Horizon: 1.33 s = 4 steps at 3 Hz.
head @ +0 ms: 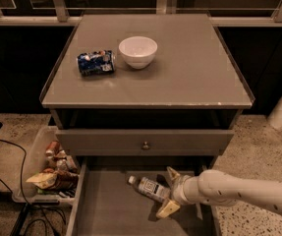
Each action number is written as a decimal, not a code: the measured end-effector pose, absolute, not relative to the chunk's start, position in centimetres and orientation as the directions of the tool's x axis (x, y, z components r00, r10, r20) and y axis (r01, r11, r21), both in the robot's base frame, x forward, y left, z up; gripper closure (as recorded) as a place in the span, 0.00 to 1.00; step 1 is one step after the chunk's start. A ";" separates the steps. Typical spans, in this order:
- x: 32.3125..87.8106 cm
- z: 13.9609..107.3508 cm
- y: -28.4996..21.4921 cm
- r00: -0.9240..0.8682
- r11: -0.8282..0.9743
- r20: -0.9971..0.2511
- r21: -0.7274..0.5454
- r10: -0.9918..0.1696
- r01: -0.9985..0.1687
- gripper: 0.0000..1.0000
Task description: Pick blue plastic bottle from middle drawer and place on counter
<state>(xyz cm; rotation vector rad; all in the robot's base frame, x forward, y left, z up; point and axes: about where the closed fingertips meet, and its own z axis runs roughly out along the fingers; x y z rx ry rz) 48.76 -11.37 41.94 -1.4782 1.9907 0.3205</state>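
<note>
Down in the wide shallow grey middle drawer [106,213], the small clear plastic bottle with white cap [148,186] lies flat; the pale two-finger gripper [170,191] is spread open around its base.

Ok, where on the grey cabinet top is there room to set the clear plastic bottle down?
The flat grey counter is bare across its right half and along the front edge. Crowded back-left: crushed blue-and-white can beside white bowl. The gripper is in the grey middle drawer, open around the small clear plastic bottle.
</note>
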 end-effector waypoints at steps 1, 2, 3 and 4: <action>49.7 40.9 -11.2 -0.187 0.363 -0.640 -0.154 -0.745 -0.919 0.00; 49.5 38.1 -10.7 -0.257 0.408 -0.648 -0.091 -0.717 -0.908 0.00; 49.5 38.0 -10.7 -0.257 0.408 -0.648 -0.091 -0.717 -0.908 0.00; 49.5 38.0 -10.7 -0.257 0.408 -0.648 -0.091 -0.717 -0.908 0.19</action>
